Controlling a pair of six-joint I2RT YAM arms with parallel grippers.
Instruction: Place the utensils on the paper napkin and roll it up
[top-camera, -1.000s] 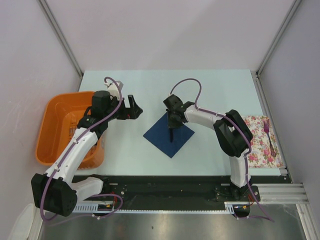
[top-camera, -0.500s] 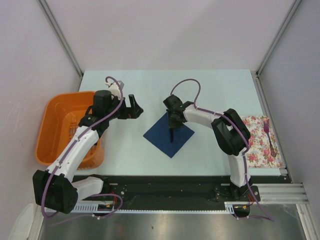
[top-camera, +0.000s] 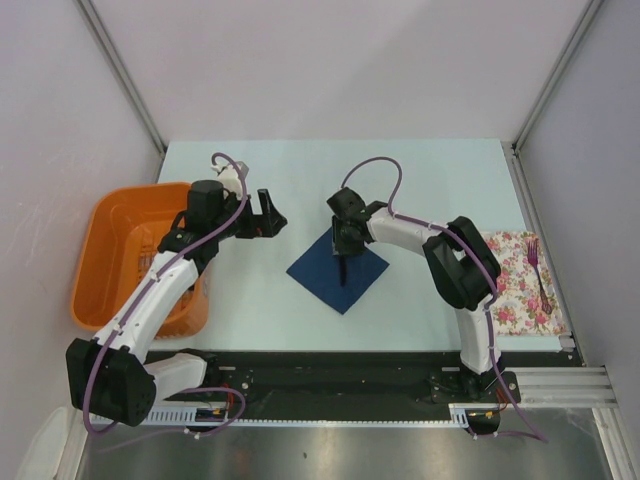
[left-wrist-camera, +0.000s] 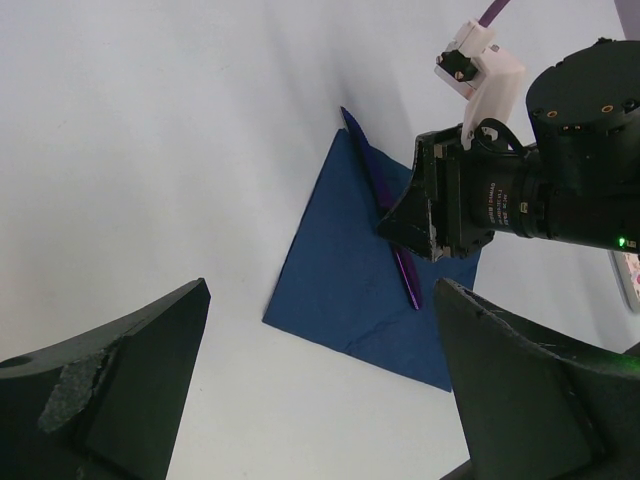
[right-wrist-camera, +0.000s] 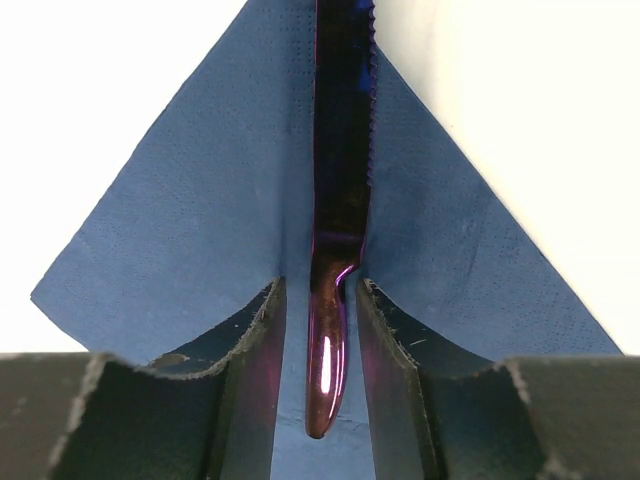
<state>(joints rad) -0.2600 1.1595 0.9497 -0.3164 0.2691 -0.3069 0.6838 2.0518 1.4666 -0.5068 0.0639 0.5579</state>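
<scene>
The navy paper napkin (top-camera: 322, 272) lies as a diamond on the table's middle. A purple knife (top-camera: 343, 268) lies along its centre line. It shows in the right wrist view (right-wrist-camera: 340, 150), serrated edge to the right, on the napkin (right-wrist-camera: 190, 210). My right gripper (top-camera: 343, 248) sits low over the napkin. Its fingers (right-wrist-camera: 320, 295) flank the knife handle with a thin gap on each side, narrowly open. My left gripper (top-camera: 268, 212) is open and empty, up left of the napkin. It (left-wrist-camera: 320, 290) looks at the napkin (left-wrist-camera: 340, 280) and the knife (left-wrist-camera: 408, 285). A purple fork (top-camera: 538, 262) lies far right.
The fork rests on a white floral cloth (top-camera: 518, 290) at the table's right edge. An orange basket (top-camera: 120, 250) stands at the left edge under the left arm. Metal frame posts and walls bound the pale table (top-camera: 420, 180).
My left gripper has stayed in place. My right gripper has stayed over the napkin with the knife between its fingers.
</scene>
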